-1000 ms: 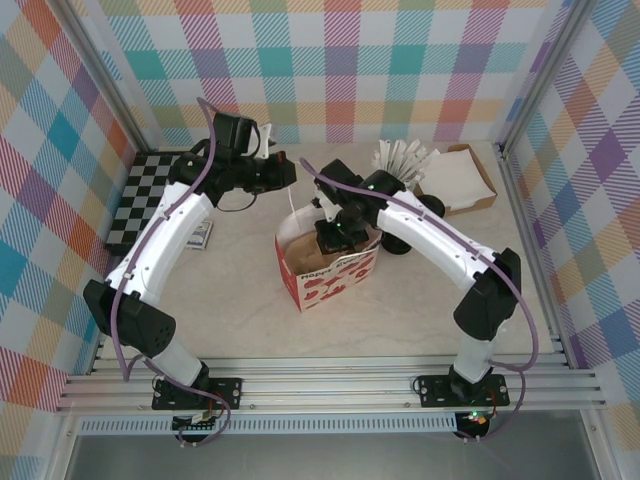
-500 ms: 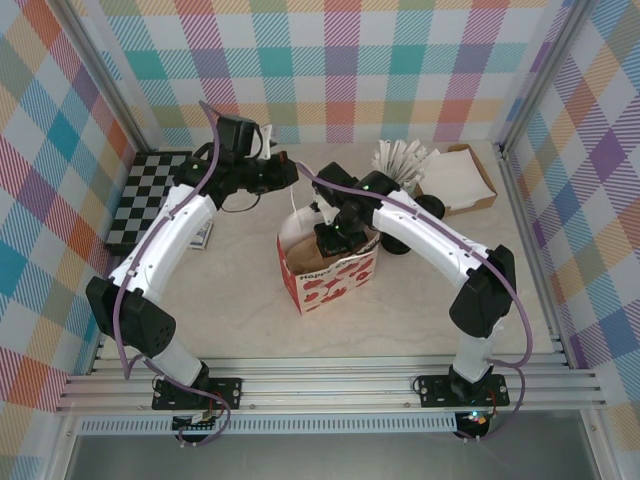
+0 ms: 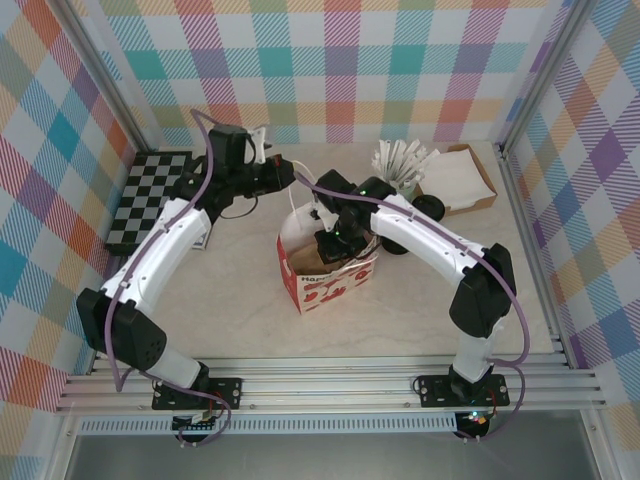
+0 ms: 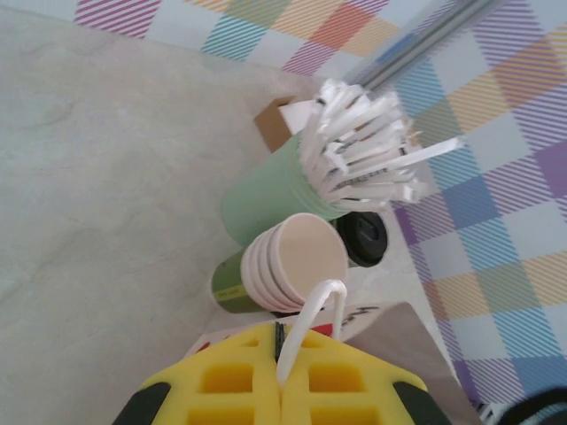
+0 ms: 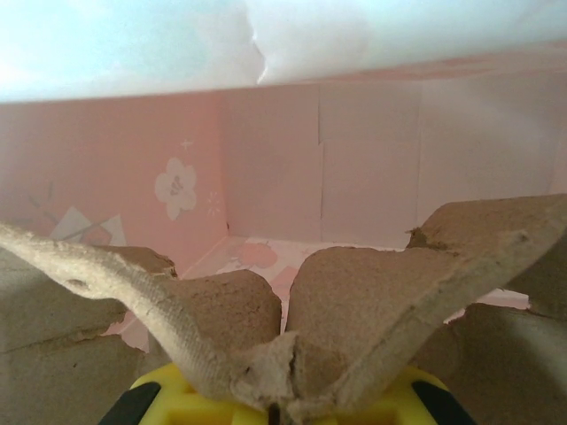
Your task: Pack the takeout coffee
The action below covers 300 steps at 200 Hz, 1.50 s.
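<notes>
bench (image 3: 230,290) carries a white red-heart-print paper bag (image 3: 335,280) at centre. left arm (image 3: 165,235) arcs up and over to the bag's far side, wrist tipped down. left jaws are pressed together on the bag's white handle loop (image 4: 312,305), holding it up. right arm (image 3: 440,245) curls in from the right w/ its wrist dipped into the bag mouth. right jaws are nearly shut, pinching the centre rib of a pulp cup carrier (image 5: 337,301) inside the bag. takeout coffee (image 4: 363,237) stands on the bench right of the bag, just beside the mint cup of wrapped sticks (image 4: 266,199) and the stack of lidless cups (image 4: 297,261), well apart from both jaws. prob light but sloshy if full. paper wall is soft and the lid could pop, so grip mid-body below the lid, upright, w/ a gentle squeeze.
</notes>
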Motion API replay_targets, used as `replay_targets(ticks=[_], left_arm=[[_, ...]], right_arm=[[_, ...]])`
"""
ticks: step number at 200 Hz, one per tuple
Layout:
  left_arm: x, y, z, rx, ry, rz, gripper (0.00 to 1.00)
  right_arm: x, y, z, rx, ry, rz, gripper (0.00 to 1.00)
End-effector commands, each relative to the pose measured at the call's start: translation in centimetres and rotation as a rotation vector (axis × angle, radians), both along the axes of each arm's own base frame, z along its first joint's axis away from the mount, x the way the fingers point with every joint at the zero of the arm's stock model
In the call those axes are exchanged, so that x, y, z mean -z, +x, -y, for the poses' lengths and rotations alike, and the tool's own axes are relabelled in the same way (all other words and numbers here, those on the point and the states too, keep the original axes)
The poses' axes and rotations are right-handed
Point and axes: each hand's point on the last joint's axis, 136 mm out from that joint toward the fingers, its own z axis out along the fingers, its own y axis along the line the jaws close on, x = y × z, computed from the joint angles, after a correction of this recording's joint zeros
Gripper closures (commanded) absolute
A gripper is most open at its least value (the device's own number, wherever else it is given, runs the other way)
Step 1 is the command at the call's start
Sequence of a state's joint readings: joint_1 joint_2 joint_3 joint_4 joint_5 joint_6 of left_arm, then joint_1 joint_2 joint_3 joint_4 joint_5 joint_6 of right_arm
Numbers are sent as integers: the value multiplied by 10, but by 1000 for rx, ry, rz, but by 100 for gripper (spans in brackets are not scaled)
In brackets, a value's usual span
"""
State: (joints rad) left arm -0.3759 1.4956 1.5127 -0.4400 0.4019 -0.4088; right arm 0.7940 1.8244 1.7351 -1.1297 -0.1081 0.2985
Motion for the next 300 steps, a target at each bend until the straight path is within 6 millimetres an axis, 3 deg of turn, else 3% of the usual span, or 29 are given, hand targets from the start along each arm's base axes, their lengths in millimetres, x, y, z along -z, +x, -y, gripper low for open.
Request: replay_targets(ticks=[1,38,103,200,243,279,300], left_arm=[[-51,-11,7,78,-125,195,100],[-54,-24,12,151,-131,236,100],[-43,-9,6,97,-66,199,100],[-35,-16,9,133,-54,164,100],[-33,-23,9,157,-38,156,96],[-41,-35,1,152,-4,168,84],[-40,-46,-16,98,67,158,62]], right_arm=[[0,-5,-2,5,0,-11,100],[3,-7,-7,-4,5,-31,100],[19,-12,-3,-5,-39,-72,100],[47,-7,5,76,-150,-80,100],[55,-8,2,110,-146,-88,100],[53,-6,0,126,-142,-80,100],[49,-6,2,138,-140,-75,100]])
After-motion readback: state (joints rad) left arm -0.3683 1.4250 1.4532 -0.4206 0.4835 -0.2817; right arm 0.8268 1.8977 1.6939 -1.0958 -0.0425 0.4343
